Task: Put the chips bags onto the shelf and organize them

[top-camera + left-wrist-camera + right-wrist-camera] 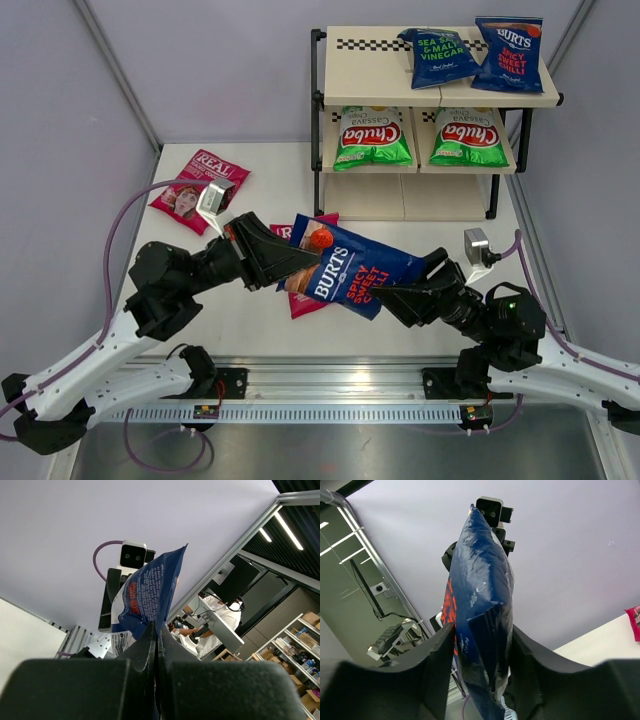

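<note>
Where the two arms meet above the middle of the smooth white table (250,325), a glossy, crinkled dark blue BURTS bag (352,270) hangs between them, puffy in its body and flat along its sealed seams. The left pincer (298,262), matte black and wedge-shaped, is pressed together on the bag's left seam, with the thin foil edge pinched between its fingers (147,645). The right pincer (402,290) stands part-way spread around the bag's right end, a black pad against each face of the swollen pouch, so it grips the bag too. A shiny pink-red REAL bag (198,190) lies flat at the far left of the table. Another pink-red bag (305,300) lies under the lifted one, mostly covered. On the shelf (440,98), a black metal frame with beige boards, two blue bags (440,55) (510,55) rest on the top board. Two green-and-white Chuba bags (372,138) (468,138) lean on the middle board.
</note>
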Motion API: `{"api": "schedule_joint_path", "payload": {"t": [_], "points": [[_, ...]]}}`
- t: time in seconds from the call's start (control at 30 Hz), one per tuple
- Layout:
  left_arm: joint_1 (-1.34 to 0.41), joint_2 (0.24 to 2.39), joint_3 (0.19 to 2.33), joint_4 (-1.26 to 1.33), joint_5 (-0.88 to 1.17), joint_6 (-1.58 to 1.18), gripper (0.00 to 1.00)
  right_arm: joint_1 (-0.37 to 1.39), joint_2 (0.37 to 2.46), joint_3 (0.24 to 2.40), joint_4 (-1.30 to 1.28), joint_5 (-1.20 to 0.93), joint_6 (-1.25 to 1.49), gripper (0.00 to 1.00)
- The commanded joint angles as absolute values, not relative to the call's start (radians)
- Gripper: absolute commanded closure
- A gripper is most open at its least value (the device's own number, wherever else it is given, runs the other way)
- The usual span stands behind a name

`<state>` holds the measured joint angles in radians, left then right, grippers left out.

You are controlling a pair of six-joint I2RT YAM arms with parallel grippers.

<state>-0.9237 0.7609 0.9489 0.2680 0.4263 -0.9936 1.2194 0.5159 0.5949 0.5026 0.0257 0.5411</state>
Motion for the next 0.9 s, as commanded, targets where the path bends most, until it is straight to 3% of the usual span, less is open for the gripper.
{"api": "schedule_joint_path", "payload": {"t": [0.0,0.13,0.17,0.2,0.43,0.57,0.6,0.73,0.77,0.87], "points": [[-0.925,0.749,0.965,0.301,0.391,-0.973,1.00,1.223,0.522,0.606,0.551,0.049,0.551,0.51],[-0.916,0.742,1.017,0.175,0.335,-0.907,1.00,1.221,0.511,0.597,0.526,0.049,0.551,0.69],[-0.911,0.744,1.049,0.146,0.327,-0.875,1.00,1.223,0.511,0.594,0.528,0.051,0.549,0.78],[-0.899,0.755,1.067,0.080,0.318,-0.861,1.00,1.221,0.509,0.594,0.520,0.054,0.549,1.00],[-0.782,0.853,1.224,-0.118,0.472,-0.733,0.99,1.221,0.502,0.640,0.396,0.093,0.561,1.00],[-0.746,0.854,1.233,-0.142,0.517,-0.686,0.70,1.223,0.488,0.646,0.362,0.161,0.589,1.00],[-0.742,0.850,1.236,-0.159,0.503,-0.672,0.51,1.221,0.489,0.647,0.350,0.185,0.601,1.00],[-0.729,0.804,1.264,-0.320,0.219,-0.611,0.08,1.221,0.523,0.687,0.256,0.374,0.650,1.00],[-0.724,0.784,1.275,-0.412,0.149,-0.603,0.01,1.221,0.531,0.712,0.238,0.412,0.661,1.00],[-0.724,0.773,1.308,-0.581,-0.139,-0.571,0.01,1.221,0.563,0.759,0.184,0.576,0.715,1.00]]}}
